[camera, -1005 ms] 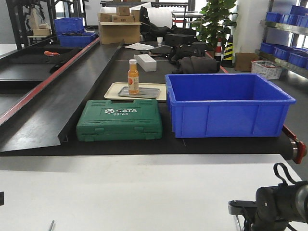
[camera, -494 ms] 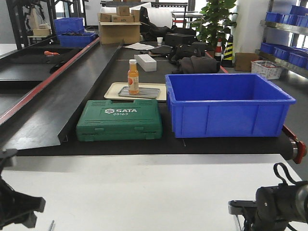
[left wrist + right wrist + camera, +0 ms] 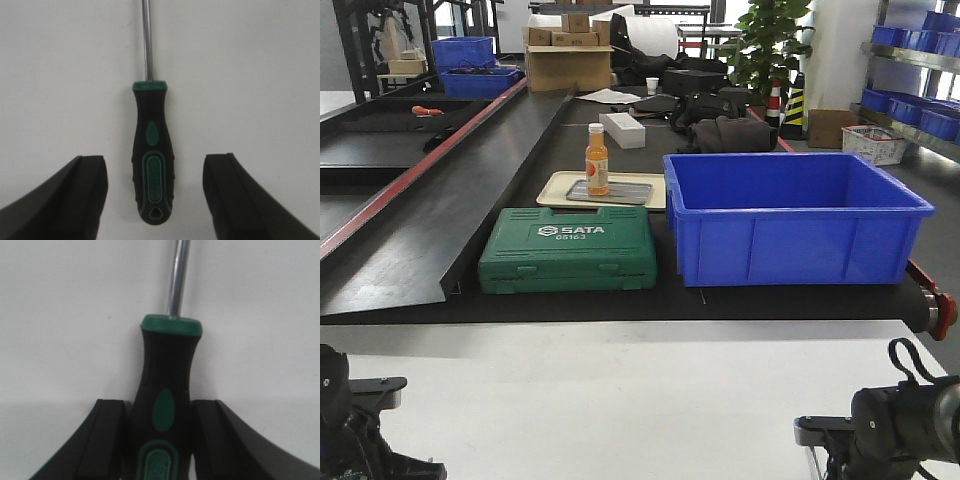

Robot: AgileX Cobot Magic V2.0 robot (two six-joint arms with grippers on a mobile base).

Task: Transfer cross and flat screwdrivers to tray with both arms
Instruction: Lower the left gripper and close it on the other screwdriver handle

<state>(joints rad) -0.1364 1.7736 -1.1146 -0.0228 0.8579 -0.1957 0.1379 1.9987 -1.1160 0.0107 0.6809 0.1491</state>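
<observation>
Left gripper (image 3: 155, 161) gapes wide, its fingers (image 3: 87, 175) at the bottom corners, clear of the left screwdriver (image 3: 151, 130). That one lies between them on the white table (image 3: 250, 75), shaft toward the top edge. Right gripper (image 3: 157, 407) pinches the right screwdriver (image 3: 167, 365) by its handle, low centre. In the front view the tray (image 3: 632, 193) sits mid-frame, behind a green case (image 3: 568, 250).

The white table (image 3: 620, 400) bears one screwdriver (image 3: 151, 165), lying flat, its handle black and green. A second screwdriver (image 3: 167, 390) with a matching handle lies on the same surface.
</observation>
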